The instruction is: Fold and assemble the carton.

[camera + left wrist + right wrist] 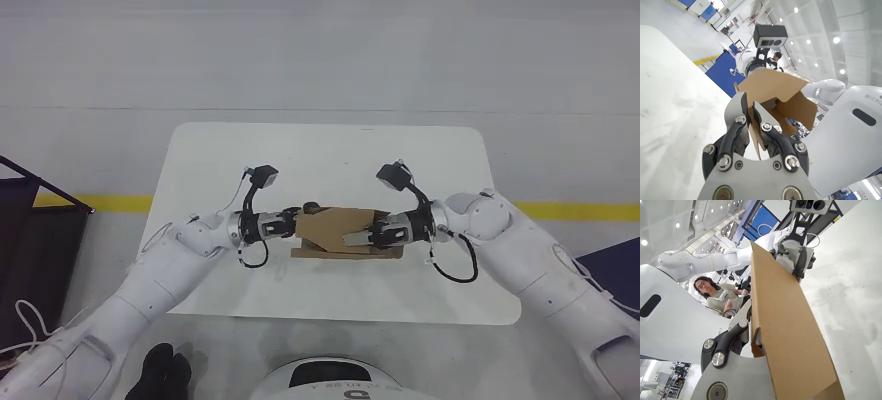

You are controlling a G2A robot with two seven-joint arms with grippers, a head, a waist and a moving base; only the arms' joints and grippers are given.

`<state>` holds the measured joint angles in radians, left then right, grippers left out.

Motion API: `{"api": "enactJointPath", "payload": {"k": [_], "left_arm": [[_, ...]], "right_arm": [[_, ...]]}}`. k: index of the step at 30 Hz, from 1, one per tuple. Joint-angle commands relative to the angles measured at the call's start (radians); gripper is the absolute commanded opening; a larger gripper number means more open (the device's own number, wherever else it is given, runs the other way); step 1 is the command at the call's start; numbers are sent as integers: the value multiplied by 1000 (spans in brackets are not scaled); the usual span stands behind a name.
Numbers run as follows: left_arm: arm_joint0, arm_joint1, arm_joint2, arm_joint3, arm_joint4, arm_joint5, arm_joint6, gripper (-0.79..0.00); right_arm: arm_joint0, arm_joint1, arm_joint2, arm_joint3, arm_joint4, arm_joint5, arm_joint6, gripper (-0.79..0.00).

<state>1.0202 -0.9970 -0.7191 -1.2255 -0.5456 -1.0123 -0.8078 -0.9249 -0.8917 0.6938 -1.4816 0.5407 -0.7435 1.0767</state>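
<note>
The left claw [750, 107] is pressed together on a thin flap of a brown corrugated cardboard carton [772, 85]. Its 2 dark-padded fingers [743, 106] clamp the flap from both sides. In the top view, this claw [290, 225] points inward from the robot's left and meets the carton's [335, 228] left end.

The right claw [751, 313] pinches the opposite end. 1 grey finger [740, 313] lies against 1 face of a long cardboard panel [780, 306], and the other finger is hidden behind the cardboard. From above, the right claw [365, 238] points inward from the robot's right, with a pale finger lying over the carton's top face.

The carton is partly folded. At the end nearest the left claw it stands open, showing a hollow inside, with 1 flap bent up and another angled out to the side. It stretches lengthwise between the 2 claws, over the middle of a white worktop with rounded corners [330, 160], somewhat nearer the robot's edge. Whether it touches the worktop cannot be told. A darker brown strip [345, 252] runs along its near edge.

In the right wrist view, the left claw shows farther off at the far end of the panel.

Beyond the worktop lies a grey floor crossed by a yellow line [570, 210]. A black frame [40, 190] stands at the robot's left.
</note>
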Motion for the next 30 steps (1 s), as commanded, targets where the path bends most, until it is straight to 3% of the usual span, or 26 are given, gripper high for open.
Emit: {"api": "enactJointPath", "payload": {"k": [1, 10, 12, 15, 16, 24, 25, 26, 30], "left_arm": [[7, -5, -7, 4, -23, 0, 0, -785], [21, -18, -9, 14, -150, 0, 0, -785], [27, -17, -16, 27, -181, 0, 0, -591], [36, -14, -9, 40, -187, 0, 0, -77], [39, -13, -1, 41, -186, 0, 0, 0], [29, 17, 89, 25, -95, 0, 0, 0], [23, 23, 108, 15, -70, 1, -1, -243], [17, 29, 130, 5, -45, 3, -3, -400], [-23, 54, 219, -21, 31, 0, 0, -628]], "right_arm": [[-3, 3, -1, -19, -15, 0, 0, -785], [-14, 20, 16, -52, -44, -22, -22, -785], [-18, 28, 35, -53, -40, -38, -38, -785], [-26, 46, 82, -44, -30, -59, -59, -785], [-31, 53, 101, -38, -22, -66, -66, -785], [-82, 101, 225, -19, -16, -89, -89, -785], [-86, 105, 235, -19, -26, -87, -87, -785], [-90, 107, 242, -21, -36, -83, -83, -785], [-96, 103, 227, -61, -62, -60, -61, -785]]}}
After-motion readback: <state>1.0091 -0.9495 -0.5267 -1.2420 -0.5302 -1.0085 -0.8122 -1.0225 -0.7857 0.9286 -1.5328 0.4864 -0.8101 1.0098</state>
